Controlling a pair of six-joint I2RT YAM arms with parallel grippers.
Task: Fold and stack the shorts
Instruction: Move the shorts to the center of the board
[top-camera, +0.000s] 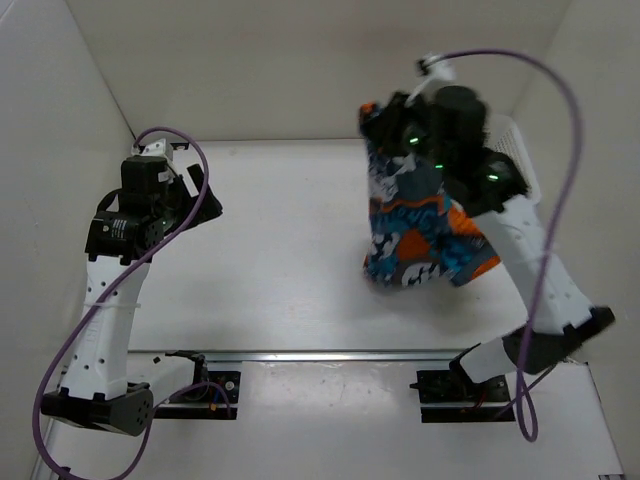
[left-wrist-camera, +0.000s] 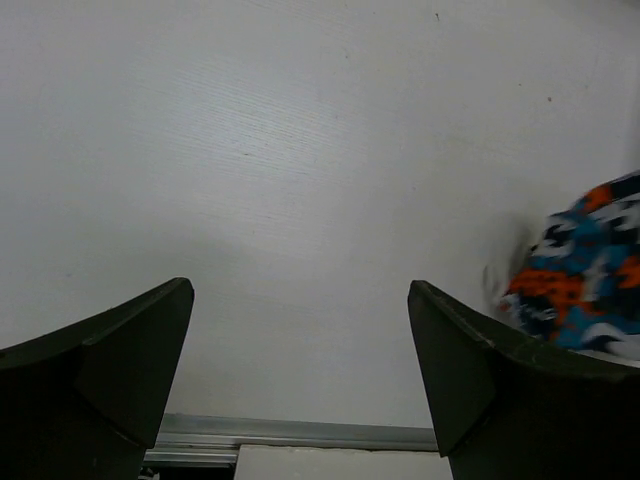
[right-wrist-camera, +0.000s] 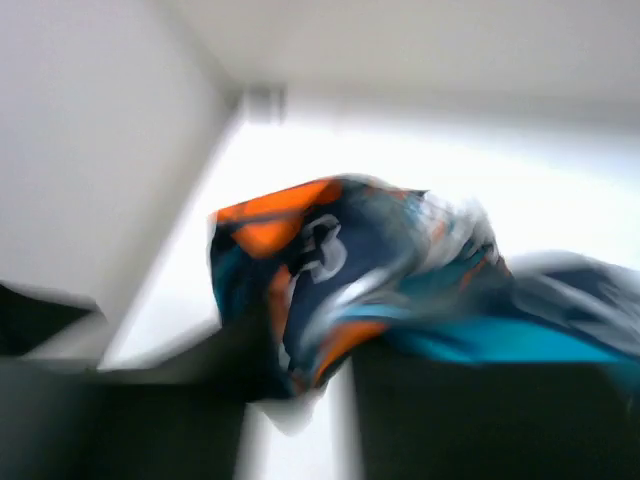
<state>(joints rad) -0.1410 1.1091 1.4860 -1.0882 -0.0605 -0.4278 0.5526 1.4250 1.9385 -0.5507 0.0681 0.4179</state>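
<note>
Overhead view of a white tabletop (top-camera: 290, 240) with two robot arms mounted at its near edge.

The right pincer (top-camera: 388, 125) is raised over the far right part of the tabletop, with the shorts (top-camera: 425, 235) hanging from it in a bunched column of orange, teal, navy and white print. The lower end of the fabric spreads wider below the arm. Whether that end rests on the tabletop or hangs just above it cannot be told.

The right wrist view is badly blurred. It shows the shorts (right-wrist-camera: 340, 270) heaped over and between the two dark fingers (right-wrist-camera: 480, 420) of the right pincer (right-wrist-camera: 320, 350), which are drawn close with cloth caught in the narrow gap.

The left pincer (top-camera: 200, 195) hangs over the left side, well apart from the shorts. In the left wrist view, the left pincer (left-wrist-camera: 300, 330) is spread wide, with only bare tabletop (left-wrist-camera: 300, 150) between its fingers (left-wrist-camera: 130, 360). It touches nothing. A patch of the shorts (left-wrist-camera: 585, 270) shows at the right edge of that view.
</note>
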